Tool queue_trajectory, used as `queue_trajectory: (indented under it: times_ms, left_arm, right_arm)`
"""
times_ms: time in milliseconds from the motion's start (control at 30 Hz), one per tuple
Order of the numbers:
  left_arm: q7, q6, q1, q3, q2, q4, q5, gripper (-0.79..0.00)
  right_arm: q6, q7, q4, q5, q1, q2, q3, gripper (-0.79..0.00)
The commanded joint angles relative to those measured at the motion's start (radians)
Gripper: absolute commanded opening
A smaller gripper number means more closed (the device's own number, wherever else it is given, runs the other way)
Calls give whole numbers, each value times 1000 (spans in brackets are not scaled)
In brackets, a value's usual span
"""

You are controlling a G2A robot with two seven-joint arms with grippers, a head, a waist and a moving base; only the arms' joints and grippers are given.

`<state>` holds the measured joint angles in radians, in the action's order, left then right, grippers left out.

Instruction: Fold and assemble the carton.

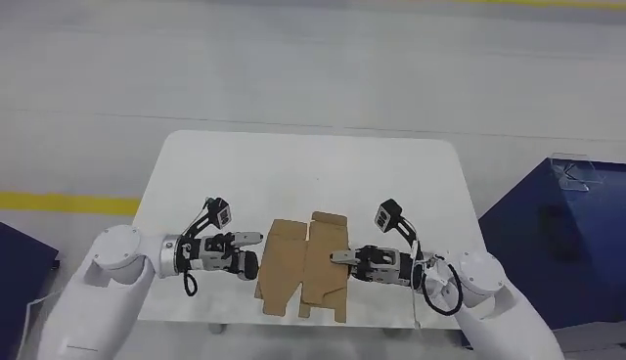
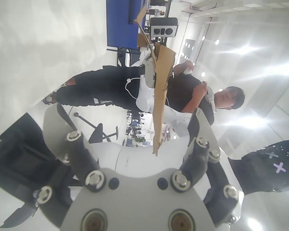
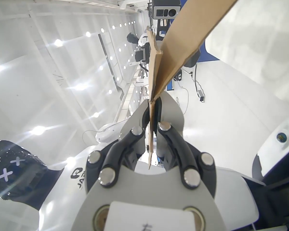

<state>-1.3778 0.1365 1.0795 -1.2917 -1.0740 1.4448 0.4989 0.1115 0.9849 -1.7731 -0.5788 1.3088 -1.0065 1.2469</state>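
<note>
- The brown cardboard carton is an unfolded blank. It is spread roughly flat over the front middle of the white table, directly between the two grippers.
- The right gripper is at the carton's right edge and reaches in over the panel there.
- In the right wrist view the right gripper is closed tight on the carton. Its two fingers pinch the board's edge, which runs edge-on straight out from between them.
- Just past that grip a flap bends away from the main sheet, toward the side where the table surface lies.
- The left gripper is at the opposite, left edge of the carton, just beside it.
- In the left wrist view the left gripper stands wide open with nothing clamped, its fingers spread well apart.
- The carton shows edge-on in that view. Its near end reaches into the gap between the spread fingers, closer to one than the other, and touches neither as far as can be seen.
- In both wrist views the sheet appears raised off the table top rather than lying on it, with only the right gripper gripping it.
</note>
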Motion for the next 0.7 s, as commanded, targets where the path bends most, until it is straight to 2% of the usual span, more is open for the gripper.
queue_trajectory:
  times_ms: [0, 33, 100, 133, 433, 467, 500, 533, 567, 667]
  left_arm:
    - [-12, 8, -6, 13, -1, -1, 13, -185]
    - [-14, 9, -6, 18, -1, -2, 25, -206]
    - [-21, 17, -10, 27, -3, -3, 48, -339]
    - [-19, 14, -14, 32, -2, 0, 37, -372]
    - [-46, -15, -30, 73, -7, -10, 90, -588]
    - [-53, -21, -31, 77, -7, -11, 101, -653]
    - [-56, -29, -33, 78, -8, -13, 108, -754]
    - [-55, -39, -34, 79, -8, -15, 109, -785]
    - [-49, -50, -36, 78, -7, -16, 103, -785]
    - [-41, -55, -34, 83, -7, -18, 111, -785]
  right_arm:
    - [-18, -6, 3, 20, -5, -1, -7, -785]
    - [-23, -8, 6, 28, -8, -2, -10, -785]
    - [-25, -8, 10, 27, -12, -3, -17, -785]
    - [-28, -5, 10, 26, -15, -3, -18, -785]
    - [-29, 0, 30, 26, -29, -5, -22, -785]
    - [-27, 1, 30, 26, -29, -5, -23, -785]
    - [-31, -1, 30, 25, -29, -6, -23, -785]
    - [-46, -10, 31, 28, -29, -6, -21, -453]
    - [-69, -17, 32, 31, -29, -7, -21, 0]
    - [-94, -23, 44, 34, -30, -9, -22, 0]
